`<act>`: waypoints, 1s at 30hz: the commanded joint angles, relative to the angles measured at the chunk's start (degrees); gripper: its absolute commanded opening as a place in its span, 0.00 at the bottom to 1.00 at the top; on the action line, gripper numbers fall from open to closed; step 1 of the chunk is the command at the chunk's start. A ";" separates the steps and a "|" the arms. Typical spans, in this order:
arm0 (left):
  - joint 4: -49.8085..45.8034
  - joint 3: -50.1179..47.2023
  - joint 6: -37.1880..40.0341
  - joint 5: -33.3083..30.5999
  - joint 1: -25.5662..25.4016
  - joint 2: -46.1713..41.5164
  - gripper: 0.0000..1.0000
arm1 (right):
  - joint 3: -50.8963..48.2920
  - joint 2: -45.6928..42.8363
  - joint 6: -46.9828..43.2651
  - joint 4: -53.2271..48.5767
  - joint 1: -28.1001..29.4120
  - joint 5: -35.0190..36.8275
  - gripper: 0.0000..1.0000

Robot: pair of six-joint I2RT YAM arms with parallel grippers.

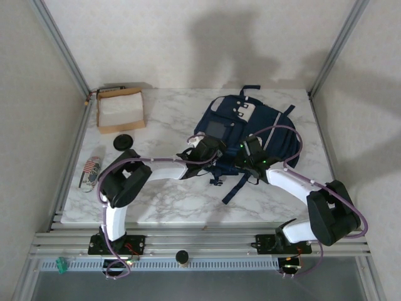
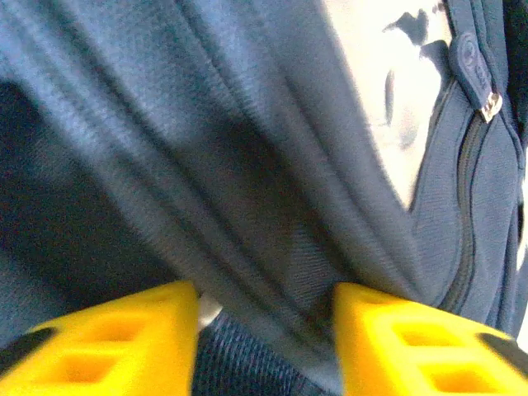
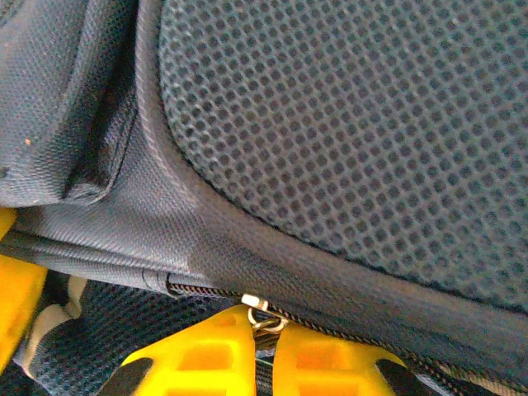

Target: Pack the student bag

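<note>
The student bag lies flat on the counter, right of the middle, and both arms reach in to its near end. The step in hand looks like opening a zip so that the bag can be filled. The right fingers are pressed together on the small metal zipper pull, just under the padded mesh panel. The left fingers stand partly apart with a thick fold of navy cloth between them; whether they pinch it firmly or only bracket it cannot be told. To do this well, the left arm should have a sure hold on that fold and keep the cloth taut, so that the zip line stays straight. The right arm should then draw the pull along the line of the teeth, low and level, rather than lifting. A tug upward or sideways could slip the tiny tab out of the pinch or drag the whole bag across the counter. The overhead view gives the layout: the bag's full outline, the arms close together over it, a shallow cardboard box well apart at the far left, and a black round thing near that box. The right wrist view gives the contact on the pull itself. The left wrist view adds a second zipper tab and a pale patch farther up the cloth.
</note>
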 commanded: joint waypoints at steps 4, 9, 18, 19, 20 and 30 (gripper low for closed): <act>-4.09 0.50 -5.13 -14.90 2.88 -0.49 0.14 | 2.00 -3.03 1.75 -8.30 -1.32 4.99 0.05; -4.72 -2.54 -0.89 -15.75 7.61 -4.57 0.00 | 1.43 -6.18 0.97 -13.52 -4.03 6.32 0.06; -6.80 -1.09 14.19 -7.29 20.38 -6.18 0.00 | 4.32 -10.45 -1.55 -21.87 -7.30 5.32 0.08; -7.22 0.19 16.52 -6.34 21.18 -5.59 0.00 | 5.10 -9.96 -1.87 -22.53 -7.32 5.38 0.08; -7.99 1.46 18.13 -5.12 22.03 -4.76 0.00 | 5.94 -9.47 -2.04 -23.25 -7.30 5.49 0.08; -4.83 0.56 20.64 10.41 22.59 -8.01 0.35 | 6.69 -6.49 -11.22 -11.58 -6.24 -18.29 0.24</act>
